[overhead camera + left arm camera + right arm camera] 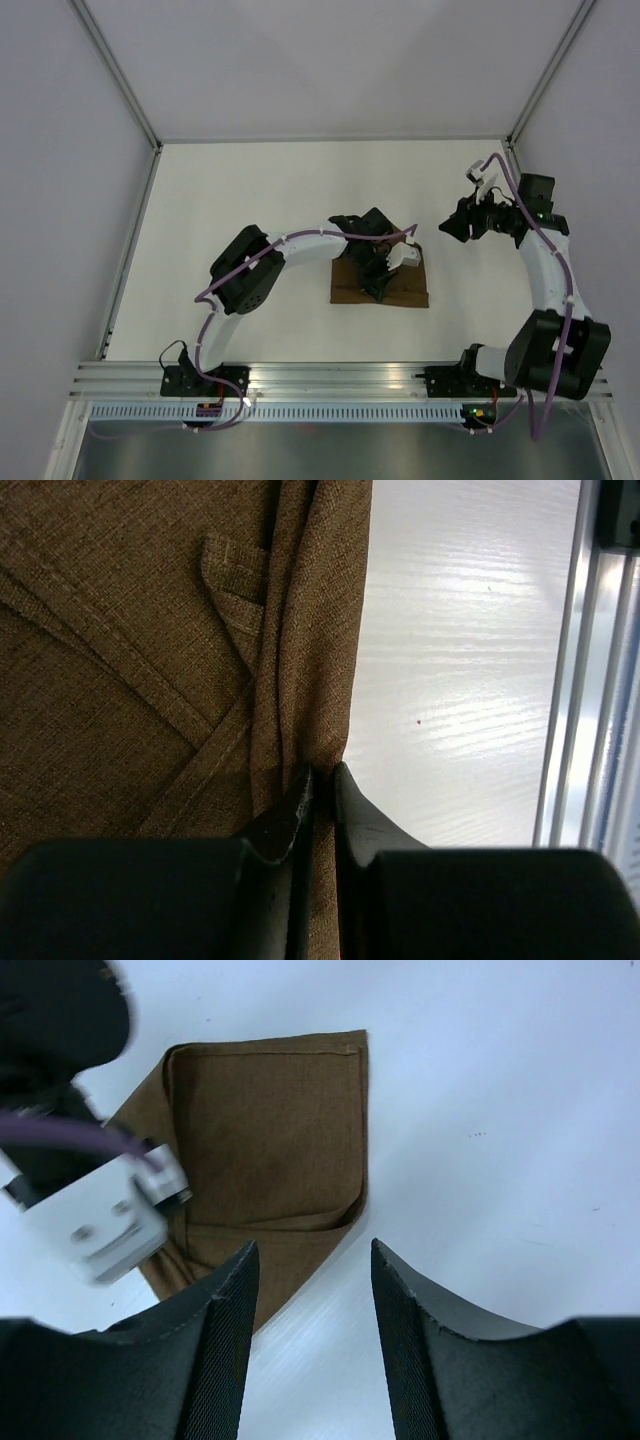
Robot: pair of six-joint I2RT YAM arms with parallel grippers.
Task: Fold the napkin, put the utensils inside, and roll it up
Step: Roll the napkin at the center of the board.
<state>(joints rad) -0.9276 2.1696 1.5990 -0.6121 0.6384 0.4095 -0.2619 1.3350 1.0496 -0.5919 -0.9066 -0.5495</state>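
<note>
The dark-brown napkin (pixel 398 287) lies folded into a small rectangle in the middle of the table. It also shows in the right wrist view (pixel 270 1130) and fills the left wrist view (pixel 130 660). My left gripper (pixel 378 288) is over the napkin and shut on a bunched fold of its cloth (pixel 322 780) at the edge. My right gripper (pixel 447 229) hovers to the right of the napkin, open and empty (pixel 312 1260). The knife is not in view.
The white table (pixel 280 190) is bounded by an aluminium rail (pixel 330 378) at the near edge, which also shows at the right of the left wrist view (pixel 590 680). White walls stand at the left, back and right.
</note>
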